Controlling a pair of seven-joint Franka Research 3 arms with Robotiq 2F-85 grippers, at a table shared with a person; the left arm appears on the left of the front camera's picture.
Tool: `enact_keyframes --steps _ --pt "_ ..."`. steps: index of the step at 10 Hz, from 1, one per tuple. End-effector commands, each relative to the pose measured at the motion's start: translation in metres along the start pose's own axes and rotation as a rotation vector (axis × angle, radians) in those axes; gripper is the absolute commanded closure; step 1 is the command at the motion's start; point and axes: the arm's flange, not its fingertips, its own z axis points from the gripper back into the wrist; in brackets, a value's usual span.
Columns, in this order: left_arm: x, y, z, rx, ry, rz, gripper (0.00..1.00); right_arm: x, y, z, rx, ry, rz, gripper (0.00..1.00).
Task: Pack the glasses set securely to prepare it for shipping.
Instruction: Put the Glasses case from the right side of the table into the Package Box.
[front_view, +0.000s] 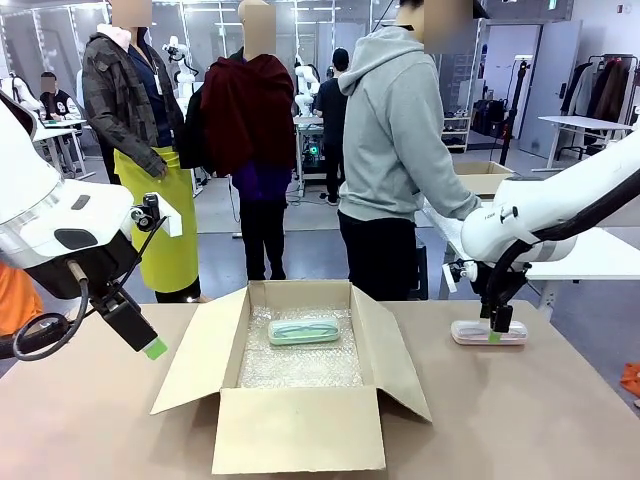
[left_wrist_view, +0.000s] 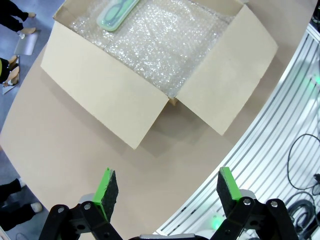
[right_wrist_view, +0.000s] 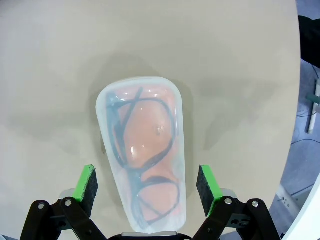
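Squarely between right jaws, spread wide, pink case (right_wrist_view: 142, 150) on table (right_wrist_view: 240, 75), ungripped, left jaws spread, empty.

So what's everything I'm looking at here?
table: one, tan, under everything
box: one, brown cardboard, flaps open, mid-table
bubble wrap: clear, lining the box floor
green case: one, mint, on the wrap at the box's far end
pink case: one, pale pink, on the table to the right of the box
glasses: two pairs, dark frames, one inside the pink case, one inside the green case
person: one, grey hoodie, far side of the table
left gripper: black with green pads, open, above bare table left of the box
right gripper: same colours, open, pads either side of the pink case, not touching
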Motion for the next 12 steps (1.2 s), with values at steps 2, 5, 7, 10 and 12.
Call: enact_keyframes --steps 2,5,7,10,12 --pt "0.000 0.001 0.000 0.004 -0.012 -0.014 0.00 0.003 -0.006 -0.006 0.002 0.015 0.001 0.00" --pt "0.000 0.001 0.000 0.004 -0.012 -0.014 0.00 0.003 -0.006 -0.005 0.000 0.019 -0.006 0.31" --pt "0.000 0.001 0.000 0.004 -0.012 -0.014 0.00 0.000 -0.006 -0.003 -0.005 0.020 -0.018 0.50" --pt "0.000 0.001 0.000 0.004 -0.012 -0.014 0.00 -0.003 0.000 0.022 -0.030 0.012 -0.034 0.58" --pt "0.000 0.001 0.000 0.004 -0.012 -0.014 0.00 -0.001 0.013 0.066 -0.061 0.025 -0.041 0.58"
